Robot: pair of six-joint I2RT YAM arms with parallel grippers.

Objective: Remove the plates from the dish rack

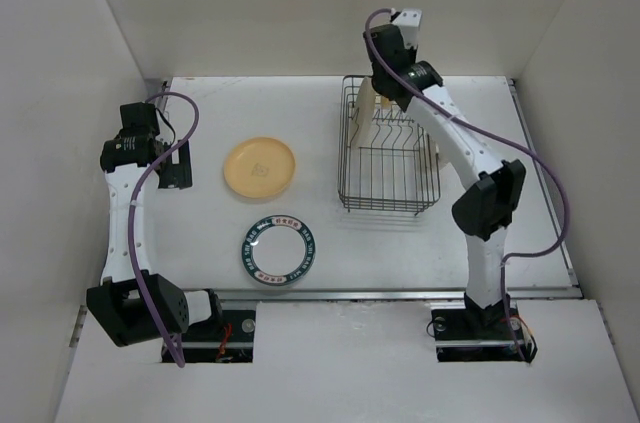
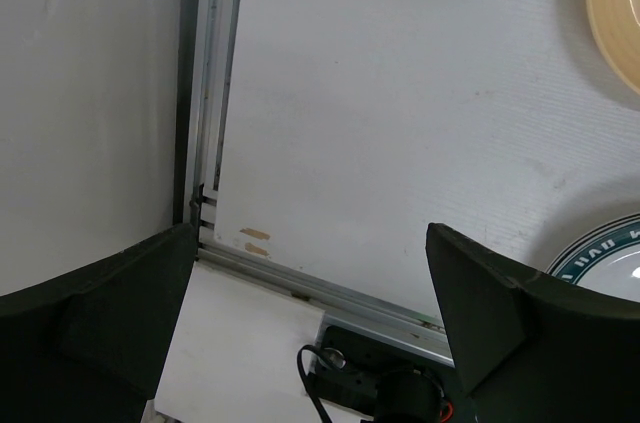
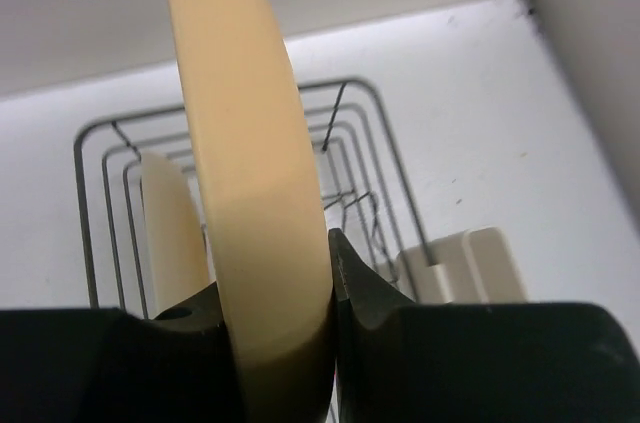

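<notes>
The dark wire dish rack [image 1: 386, 158] stands at the back right of the table. My right gripper [image 1: 388, 86] hovers over its far end, shut on the rim of a cream plate [image 3: 245, 173] held on edge above the rack [image 3: 345, 148]. A second cream plate [image 3: 170, 233] stands upright in the rack below. An orange-yellow plate [image 1: 260, 167] and a white plate with a broad dark-teal rim [image 1: 278, 250] lie flat on the table left of the rack. My left gripper [image 1: 176, 165] is open and empty at the left side, beside the orange-yellow plate [image 2: 615, 13].
A small beige box [image 3: 462, 265] is clipped to the rack's right side [image 1: 436, 155]. White walls enclose the table on the left, back and right. The table's metal edge rail [image 2: 300, 278] and the left arm's base [image 2: 385, 383] show under the left gripper [image 2: 310, 318].
</notes>
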